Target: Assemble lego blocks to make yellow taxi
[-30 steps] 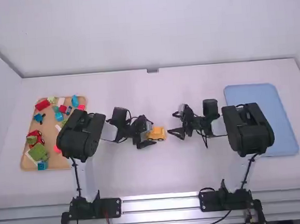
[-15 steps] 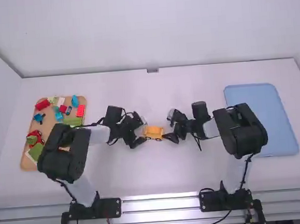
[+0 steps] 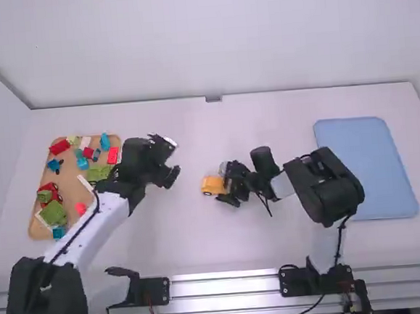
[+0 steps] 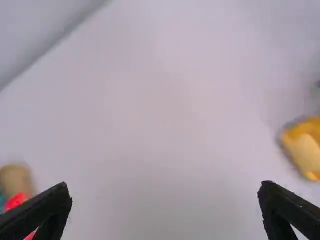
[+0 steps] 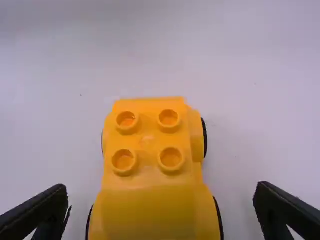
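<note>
Near the middle of the table stands the yellow car, on its wheels. My right gripper is at the car's right end. In the right wrist view the car, with four studs on top, lies between the spread fingers of the right gripper, with space on both sides. My left gripper is above the table between the wooden tray and the car. In the left wrist view the left gripper is open and holds nothing; part of the yellow car shows farther off.
The wooden tray at the left holds several red, green and blue blocks and a red vehicle piece. A blue tray lies at the right.
My left gripper has left the car, moving left and away from the arm bases. The right gripper has moved left to the car. The car has shifted slightly left.
</note>
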Tool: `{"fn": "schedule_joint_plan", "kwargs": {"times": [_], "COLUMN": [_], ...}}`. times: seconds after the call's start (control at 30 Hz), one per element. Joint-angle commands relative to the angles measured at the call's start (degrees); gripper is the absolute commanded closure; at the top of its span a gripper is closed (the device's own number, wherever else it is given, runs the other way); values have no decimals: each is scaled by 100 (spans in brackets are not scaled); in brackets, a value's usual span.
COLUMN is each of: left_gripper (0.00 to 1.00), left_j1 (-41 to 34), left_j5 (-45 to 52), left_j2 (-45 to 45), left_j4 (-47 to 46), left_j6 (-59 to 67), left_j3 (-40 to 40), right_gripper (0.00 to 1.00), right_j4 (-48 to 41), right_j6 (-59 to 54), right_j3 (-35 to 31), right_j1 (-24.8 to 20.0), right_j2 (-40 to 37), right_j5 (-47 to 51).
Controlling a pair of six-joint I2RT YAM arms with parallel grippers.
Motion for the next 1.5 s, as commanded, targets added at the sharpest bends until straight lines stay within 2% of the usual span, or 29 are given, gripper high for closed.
{"fn": "schedule_joint_plan", "kwargs": {"times": [0.0,0.1,0.13,0.27,0.3,0.33,0.37,0.4,0.43,0.5,0.53,0.57,0.73,0.77,0.83,0.93,1.07,1.2,1.3,1.37,1.47], "left_gripper": [1,1,1,1,1,1,1,1,1,1,1,1,1,1,1,1,1,1,1,1,1], "left_j1": [96,101,63,68,66,66,66,63,66,72,72,61,63,72,63,61,63,72,66,66,70], "left_j5": [-1722,-2435,-3021,-3397,-3392,-3377,-3379,-3381,-3379,-3340,-3324,-3169,-2159,-1488,-960,352,1504,1928,1917,1917,1836], "left_j2": [-243,-269,-269,-269,-269,-269,-269,-269,-269,-269,-269,-269,-269,-269,-269,-269,-269,-267,-267,-267,-267], "left_j4": [11,105,114,138,179,238,247,313,374,503,529,623,863,949,1001,990,857,824,846,846,831], "left_j6": [-1707,-2461,-2977,-3340,-3338,-3340,-3340,-3338,-3338,-3335,-3333,-3335,-2588,-2085,-1718,-706,136,402,402,422,420], "left_j3": [-22,-22,-22,-22,-22,-22,-22,-22,-22,-22,-22,-22,-22,-22,-22,-22,-22,-22,-22,-22,-22], "right_gripper": [2,2,2,0,3,16,21,39,47,55,56,60,60,60,60,62,62,62,62,62,62], "right_j4": [-4,-28,-26,-238,-315,-387,-400,-470,-503,-505,-498,-503,-946,-1425,-1880,-3018,-4000,-4341,-4457,-4505,-4544], "right_j6": [79,101,271,317,315,284,267,195,162,166,168,168,431,531,501,431,431,946,1467,1526,1770], "right_j3": [282,474,678,951,997,1064,1075,1117,1145,1185,1193,1237,1388,1473,1554,1720,1770,1757,1757,1757,1751], "right_j1": [203,315,396,417,417,420,420,428,426,415,415,417,302,201,111,-219,-763,-1392,-2070,-2396,-3112], "right_j2": [249,428,621,772,772,772,772,769,763,758,758,748,463,212,-13,-645,-1379,-1805,-1974,-1985,-1967], "right_j5": [374,431,483,476,474,474,476,476,470,411,398,343,522,715,896,1469,2149,2920,3412,3456,3499]}}
